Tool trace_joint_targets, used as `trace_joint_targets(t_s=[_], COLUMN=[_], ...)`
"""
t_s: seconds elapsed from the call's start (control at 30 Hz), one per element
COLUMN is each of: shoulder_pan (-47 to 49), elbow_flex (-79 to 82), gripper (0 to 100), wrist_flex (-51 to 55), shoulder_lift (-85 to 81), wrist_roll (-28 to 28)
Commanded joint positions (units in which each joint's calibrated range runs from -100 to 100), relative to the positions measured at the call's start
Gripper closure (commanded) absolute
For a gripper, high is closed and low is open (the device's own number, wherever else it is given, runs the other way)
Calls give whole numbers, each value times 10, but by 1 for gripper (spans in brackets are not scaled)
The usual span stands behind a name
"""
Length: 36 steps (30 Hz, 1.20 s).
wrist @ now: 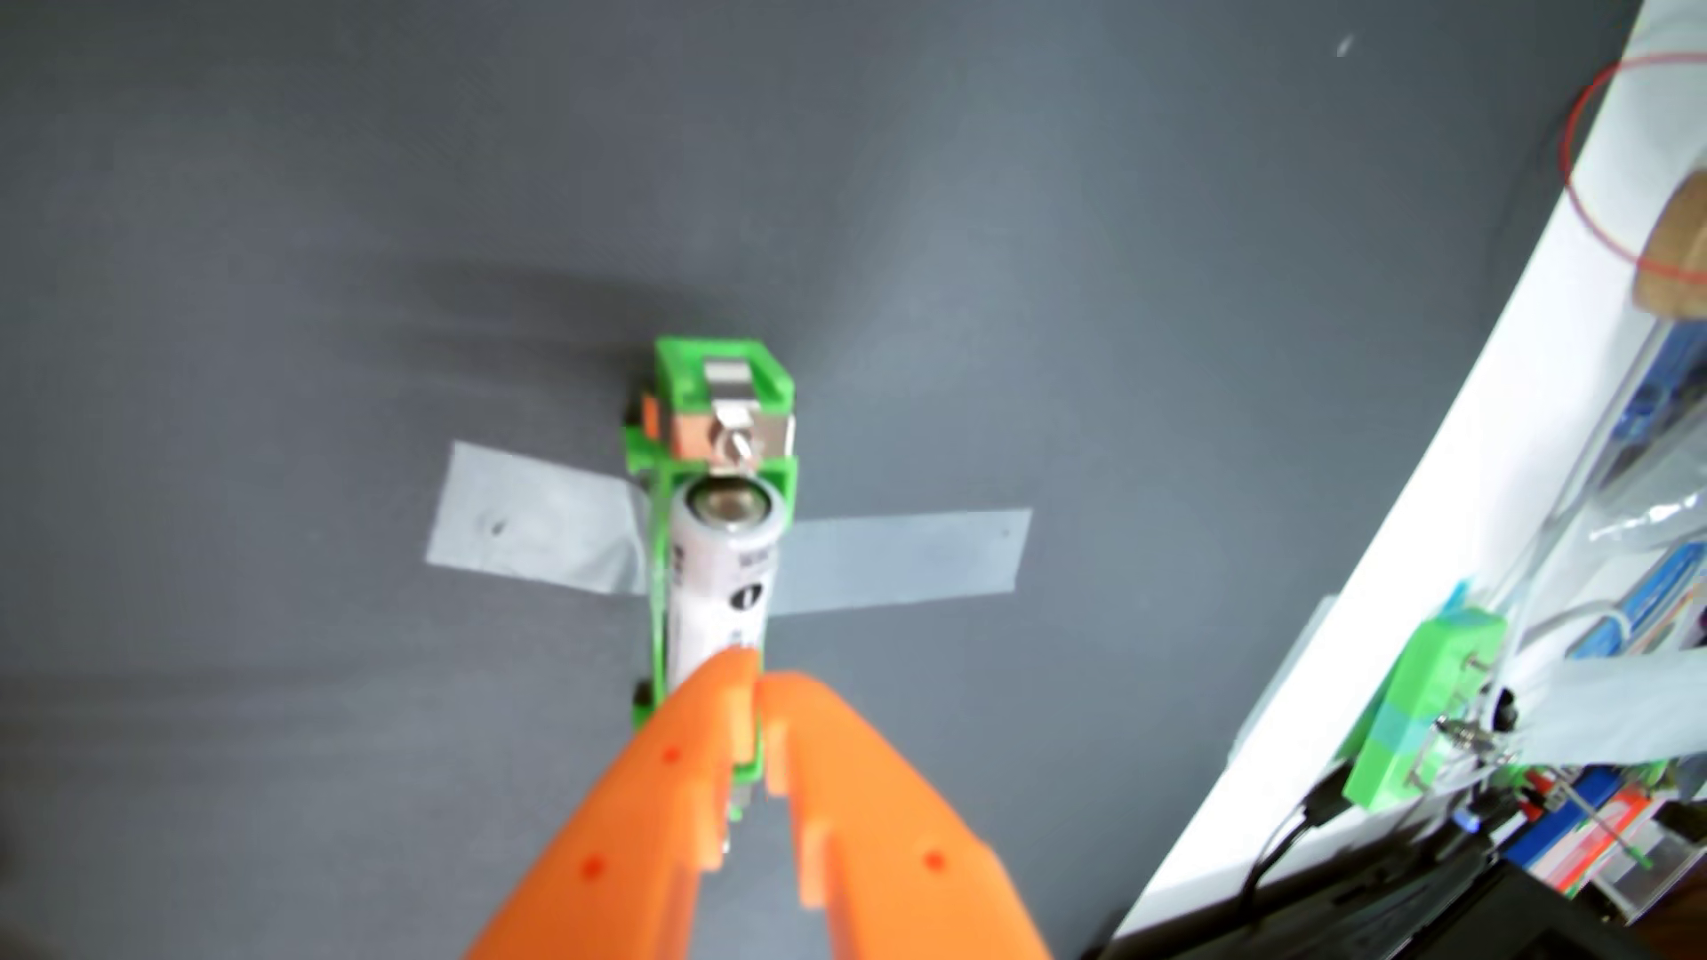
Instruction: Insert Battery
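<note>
Wrist view, left to right. Dark grey worktop (pixel 277 231) fills most of the frame. Strip of grey tape (pixel 536 531) lies flat on it left of centre and runs under the green holder (pixel 658 554); a second tape strip (pixel 910 563) comes out the other side, angled slightly up toward the right.

Holder sits mid-worktop, long axis running away from the camera. Metal contact tab (pixel 734 434) at its far end, in the green end block.

White battery (pixel 725 577) lies in the holder's cradle – far end cap just short of the contact tab, near end hidden behind the orange fingers (pixel 693 803).

Fingers nearly together, tips converging on the battery's near end with only a narrow slot between them. Looks like tip contact on the cell, but blur and occlusion – cannot tell if they actually clamp it.

Right side: white edge strip (pixel 1386 554) curves along the worktop's right edge. Beyond it, clutter – a second green printed part (pixel 1413 720) with screws, black cable (pixel 1293 840), red wire loop (pixel 1589 185). All well apart from the holder.
</note>
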<state>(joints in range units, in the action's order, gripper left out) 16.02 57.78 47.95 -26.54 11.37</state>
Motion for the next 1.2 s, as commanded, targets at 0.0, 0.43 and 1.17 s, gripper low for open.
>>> trace_joint_targets(t_s=[0.0, 0.43, 1.17], shoulder_pan=[19, 9, 6], elbow_flex=[-1, 1, 38], gripper=[98, 98, 98], wrist_flex=[1, -4, -65], shoulder_lift=[-9, -5, -9], wrist_roll=[2, 1, 0])
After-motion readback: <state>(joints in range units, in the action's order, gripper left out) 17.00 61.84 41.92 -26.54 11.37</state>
